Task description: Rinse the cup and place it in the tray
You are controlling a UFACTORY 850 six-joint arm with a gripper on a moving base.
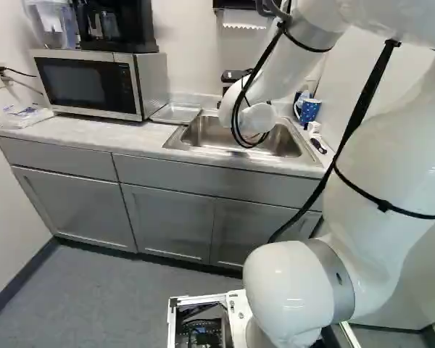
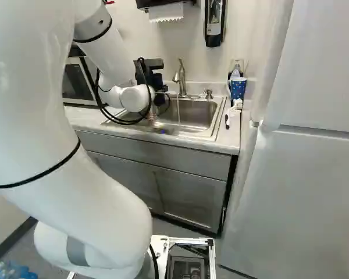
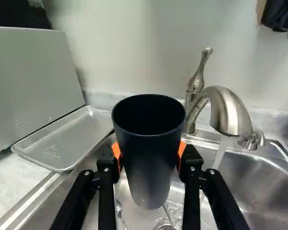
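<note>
Over the sink (image 2: 192, 113), the black gripper (image 2: 153, 72) shows partly behind the arm's wrist in the right base view. In the wrist view the gripper (image 3: 150, 155) is shut on the dark cup (image 3: 149, 143), with an orange pad on each side. The cup's mouth faces up and looks dark inside. Water (image 3: 221, 154) runs from the faucet (image 3: 229, 112) into the basin, beside the cup and apart from it. The metal tray (image 3: 67, 136) lies on the counter at the sink's other side, by the microwave; its visible surface holds nothing.
The microwave (image 1: 94, 83) stands left of the tray in the left base view. A blue patterned cup (image 2: 237, 88) and a brush (image 2: 237, 106) sit at the sink's far side from the tray. A soap dispenser (image 2: 214, 22) hangs on the wall; a tall white refrigerator (image 2: 296, 192) stands at the right.
</note>
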